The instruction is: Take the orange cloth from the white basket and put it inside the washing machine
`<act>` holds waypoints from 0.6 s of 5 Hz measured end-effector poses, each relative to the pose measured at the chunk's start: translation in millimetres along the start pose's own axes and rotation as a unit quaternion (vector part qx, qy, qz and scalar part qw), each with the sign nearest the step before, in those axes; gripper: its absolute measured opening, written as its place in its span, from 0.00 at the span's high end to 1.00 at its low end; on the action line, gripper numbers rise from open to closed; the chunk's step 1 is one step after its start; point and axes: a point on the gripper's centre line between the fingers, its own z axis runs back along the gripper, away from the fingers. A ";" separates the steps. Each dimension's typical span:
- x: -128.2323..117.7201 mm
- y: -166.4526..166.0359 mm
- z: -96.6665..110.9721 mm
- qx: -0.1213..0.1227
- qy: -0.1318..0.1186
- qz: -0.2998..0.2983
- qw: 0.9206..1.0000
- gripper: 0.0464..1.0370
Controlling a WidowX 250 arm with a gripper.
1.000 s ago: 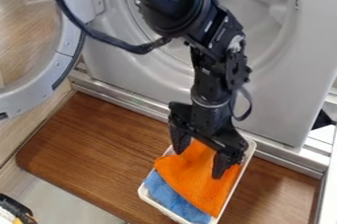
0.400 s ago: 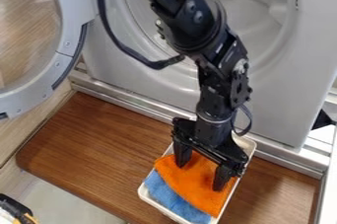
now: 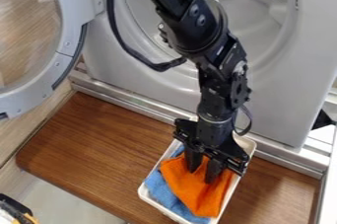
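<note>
Cloth handling here turns on a firm pinch: the gripper (image 3: 203,170) hangs nose-down over the white basket (image 3: 141,192), its 2 fingers drawn close together with a small gap, and a fold of the orange cloth (image 3: 196,196) is bunched between them. The rest of that cloth lies just below the fingertips, spread over the blue cloth (image 3: 156,187), which peeks out beside the gripper on the side toward the machine's door (image 3: 58,75).

The step in hand looks to be securing the grip before the lift. Squeeze until the fold cannot slide, then rise straight up and slowly, so the orange layer peels off the blue 1 beneath. The 2 fabrics touch, so a deep bite could bring both along; if blue comes up too, lower and take a shallower pinch. Soft cloth will likely dangle well under the fingertips, so the gripper should clear the rim near its fingers with height to spare before any sideways travel.

Behind and above the gripper waits the drum (image 3: 258,8) of the washing machine (image 3: 280,104). Carry the hanging end over the drum's lower lip, well inside, before releasing.
</note>
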 end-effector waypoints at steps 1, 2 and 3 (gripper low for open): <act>-2.8 -2.9 0.5 0.004 0.004 -0.007 1.000 0.90; -5.2 -3.2 4.6 0.003 0.000 -0.012 1.000 0.96; -10.1 -4.6 16.4 -0.005 -0.014 -0.018 1.000 0.82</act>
